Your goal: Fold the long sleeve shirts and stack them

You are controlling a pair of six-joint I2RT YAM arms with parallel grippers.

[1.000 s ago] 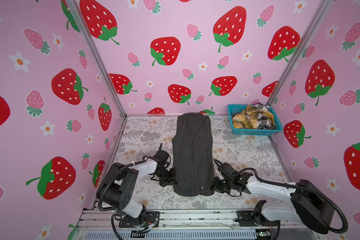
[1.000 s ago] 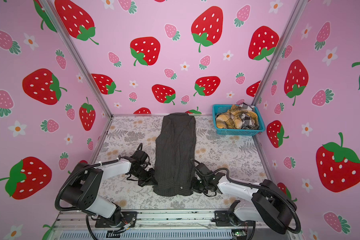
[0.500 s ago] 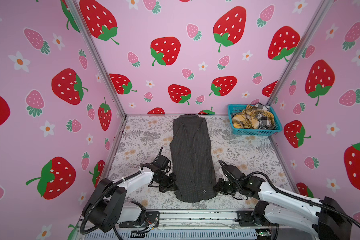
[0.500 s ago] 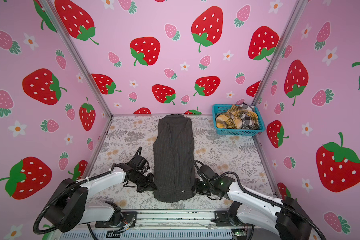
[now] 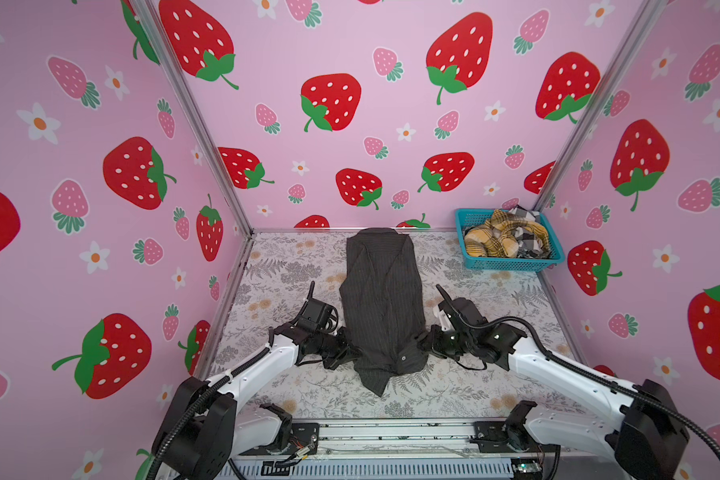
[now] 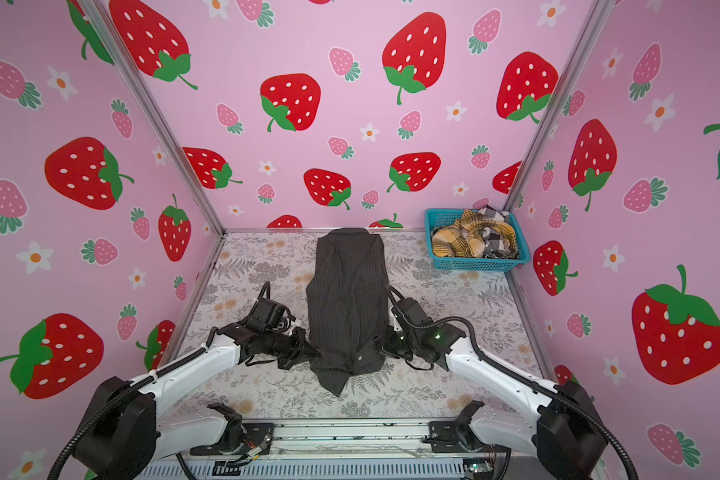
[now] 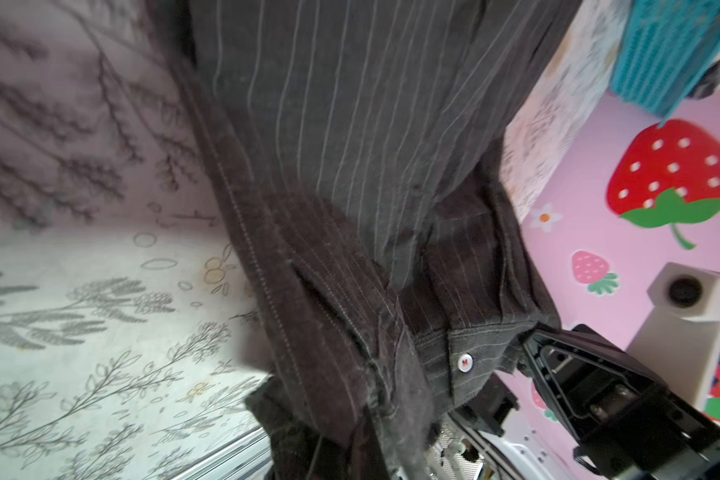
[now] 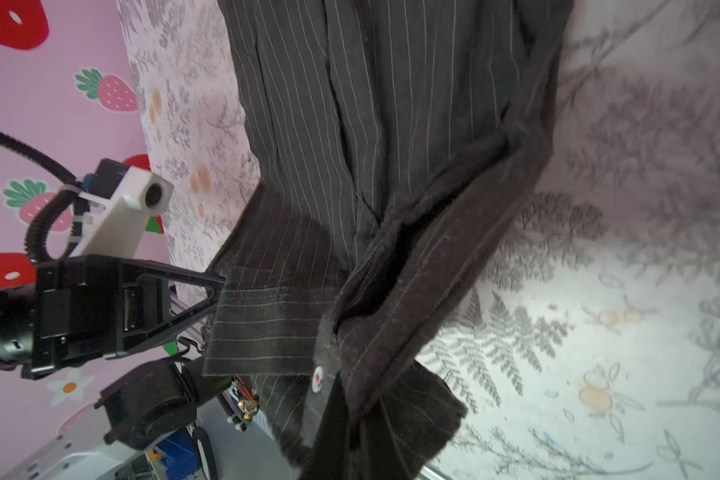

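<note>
- pink walls printed with strawberries and small flowers close in 3 sides of a table covered in pale floral cloth
- charcoal pinstriped shirt lies lengthwise down the middle of the table in both top views; its far end reaches the back wall; its near end is gathered between the 2 arms, with a pointed flap trailing toward the front rail
- left pincer is clamped on the shirt's left near edge; the right wrist view shows its tips pressed together on the stitched hem
- right pincer is closed on the shirt's right near edge; in the left wrist view its tips meet the cloth just beside a pale button
- both pincers sit low over the table, facing each other across the shirt, with the cloth bunched and creased between them
- teal mesh basket stands in the far right corner, well apart from the arms
- mustard plaid shirt is crumpled inside the basket; black-and-white check shirt is crumpled beside and behind it, in the same basket
- whether the near end of the charcoal shirt is lifted clear of the table cannot be told for certain
</note>
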